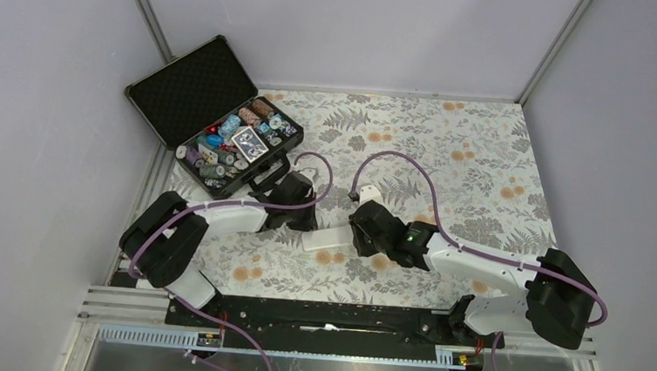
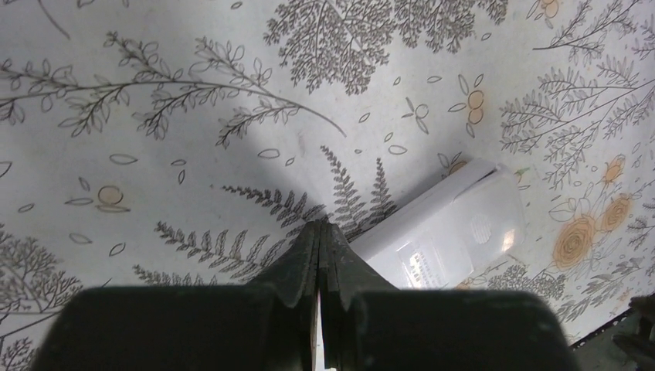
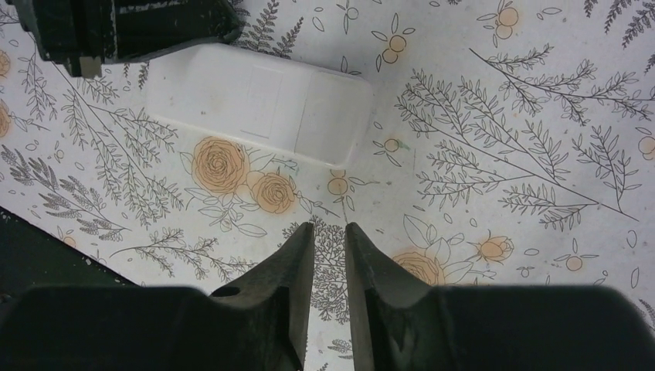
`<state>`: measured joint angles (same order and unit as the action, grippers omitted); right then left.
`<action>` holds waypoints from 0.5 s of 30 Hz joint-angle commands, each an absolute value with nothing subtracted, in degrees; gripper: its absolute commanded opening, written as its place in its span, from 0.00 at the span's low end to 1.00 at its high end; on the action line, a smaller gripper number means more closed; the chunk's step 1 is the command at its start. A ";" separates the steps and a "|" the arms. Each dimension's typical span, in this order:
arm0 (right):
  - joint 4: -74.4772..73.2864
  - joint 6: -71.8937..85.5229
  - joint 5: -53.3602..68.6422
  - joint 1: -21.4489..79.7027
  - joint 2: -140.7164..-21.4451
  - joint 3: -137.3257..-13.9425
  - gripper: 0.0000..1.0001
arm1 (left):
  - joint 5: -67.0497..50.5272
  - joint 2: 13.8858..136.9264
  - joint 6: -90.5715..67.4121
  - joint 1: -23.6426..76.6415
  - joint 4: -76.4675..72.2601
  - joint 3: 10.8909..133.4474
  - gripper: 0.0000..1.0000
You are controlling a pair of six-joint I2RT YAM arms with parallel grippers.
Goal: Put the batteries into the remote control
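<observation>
The white remote control (image 1: 326,238) lies flat on the floral cloth between my two grippers, its plain white back up. In the left wrist view the remote control (image 2: 456,232) lies just right of my left gripper (image 2: 320,226), whose jaws are pressed together with nothing visible in them. In the right wrist view the remote control (image 3: 259,104) lies ahead and to the left of my right gripper (image 3: 330,228), whose jaws stand a narrow gap apart and empty over the cloth. My left gripper (image 1: 305,221) is at the remote's left end and my right gripper (image 1: 358,238) at its right end. No batteries are in view.
An open black case (image 1: 194,89) with thread spools and a card pack stands at the back left. A small white piece (image 1: 368,191) with the cable is part of the right gripper. The left gripper's black body (image 3: 116,27) shows at the top left of the right wrist view.
</observation>
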<state>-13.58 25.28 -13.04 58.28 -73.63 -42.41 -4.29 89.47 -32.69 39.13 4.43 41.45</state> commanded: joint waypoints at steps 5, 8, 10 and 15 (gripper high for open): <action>-13.98 24.38 -15.29 57.37 -76.89 -46.73 0.30 | 2.53 81.64 -34.61 38.49 6.15 36.51 0.30; -14.01 24.18 -15.29 57.22 -77.71 -47.29 0.31 | 3.66 78.22 -35.62 38.17 6.16 34.72 0.48; -13.98 24.08 -15.29 57.13 -78.03 -47.61 0.31 | 3.88 76.18 -36.30 38.15 6.13 33.50 0.54; -13.90 24.05 -15.28 56.81 -79.13 -48.20 0.31 | 1.41 71.69 -38.35 38.14 7.04 30.51 0.59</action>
<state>-14.15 24.60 -13.06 57.41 -78.32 -45.34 1.72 75.35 -36.10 38.33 7.03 32.29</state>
